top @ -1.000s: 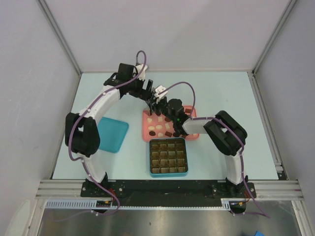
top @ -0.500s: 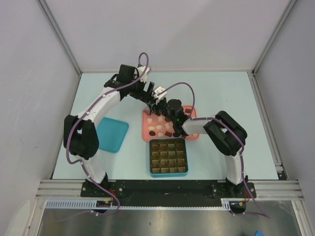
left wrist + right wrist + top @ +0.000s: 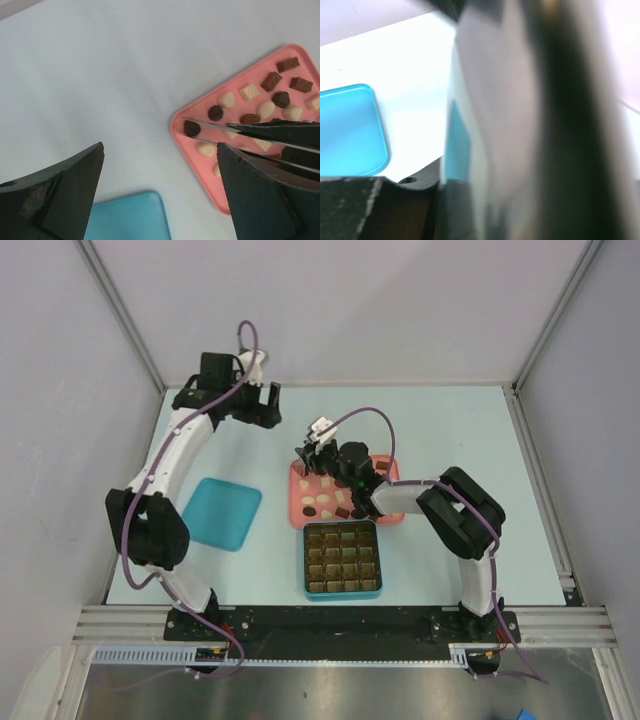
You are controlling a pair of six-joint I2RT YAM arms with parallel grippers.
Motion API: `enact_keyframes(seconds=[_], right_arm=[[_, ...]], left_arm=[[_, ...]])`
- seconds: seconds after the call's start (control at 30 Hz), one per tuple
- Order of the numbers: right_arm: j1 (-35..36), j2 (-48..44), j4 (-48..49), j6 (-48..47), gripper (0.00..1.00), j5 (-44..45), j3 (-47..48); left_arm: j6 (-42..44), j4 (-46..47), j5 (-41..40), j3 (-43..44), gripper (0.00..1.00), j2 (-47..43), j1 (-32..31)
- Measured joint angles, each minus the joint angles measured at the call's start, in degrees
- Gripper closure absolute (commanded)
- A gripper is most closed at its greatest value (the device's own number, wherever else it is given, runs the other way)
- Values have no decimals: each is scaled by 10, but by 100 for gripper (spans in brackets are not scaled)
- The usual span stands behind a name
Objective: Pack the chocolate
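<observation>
The right gripper (image 3: 306,464) is down at the far left corner of the pink tray (image 3: 199,110). In the left wrist view its two thin fingers (image 3: 260,131) lie close together on either side of a small dark round candy (image 3: 191,128) in that corner. The gap between them is about as wide as the candy. I cannot tell from these views whether the fingers press on it or only stand beside it. The right wrist view is mostly blur and does not help. It shows only a dark finger at the lower left and the blue lid (image 3: 225,515) beyond it.

The left gripper (image 3: 160,147) hangs high over the far left part of the table (image 3: 450,430), well away from the tray. Its fingers are spread wide and nothing is between them.

The chocolate (image 3: 260,107) lies scattered on the pink tray as dark, reddish-brown and cream pieces, each apart from the others. The tray sits near the middle of the table. The square blue box with the brown grid (image 3: 342,595) stands just in front of it, on the near side. The blue lid lies flat on the table to the left of the box, apart from both.
</observation>
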Motion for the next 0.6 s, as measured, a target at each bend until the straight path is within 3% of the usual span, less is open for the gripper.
enact_keyframes(seconds=[0.23,0.6], right_arm=[[0,-21,-18,-10,76,0,-13],[10,-152,-63,-28,77,-6,-75]], left_arm=[[-8,-1,-2,-21,0,-64,87],[18,14,-9,-231,0,-136,84]])
